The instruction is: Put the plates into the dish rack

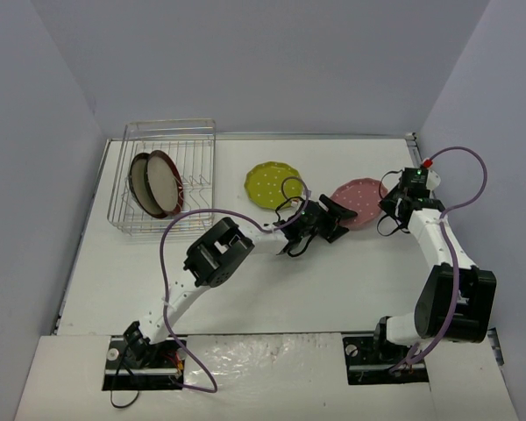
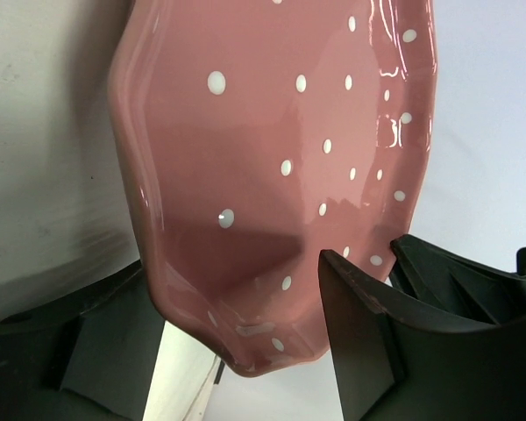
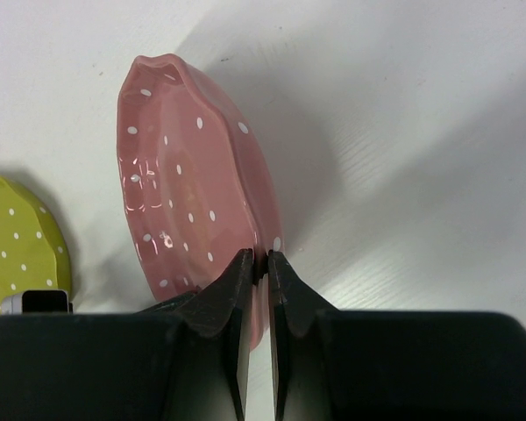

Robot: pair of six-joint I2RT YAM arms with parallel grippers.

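The pink plate (image 1: 361, 200) with white dots stands tilted up off the table at the right of centre. My right gripper (image 3: 256, 259) is shut on its rim, the pink plate (image 3: 184, 175) rising from the pinch. My left gripper (image 2: 237, 289) is open, with one finger (image 2: 368, 342) on each side of the pink plate's (image 2: 272, 175) opposite edge. The yellow-green plate (image 1: 272, 184) lies flat on the table. Two larger plates (image 1: 155, 182) with dark rims stand upright in the dish rack (image 1: 171, 123) at the back left.
The yellow-green plate (image 3: 17, 237) lies just left of the held pink one. Grey walls close in the table on three sides. Purple cables loop over both arms.
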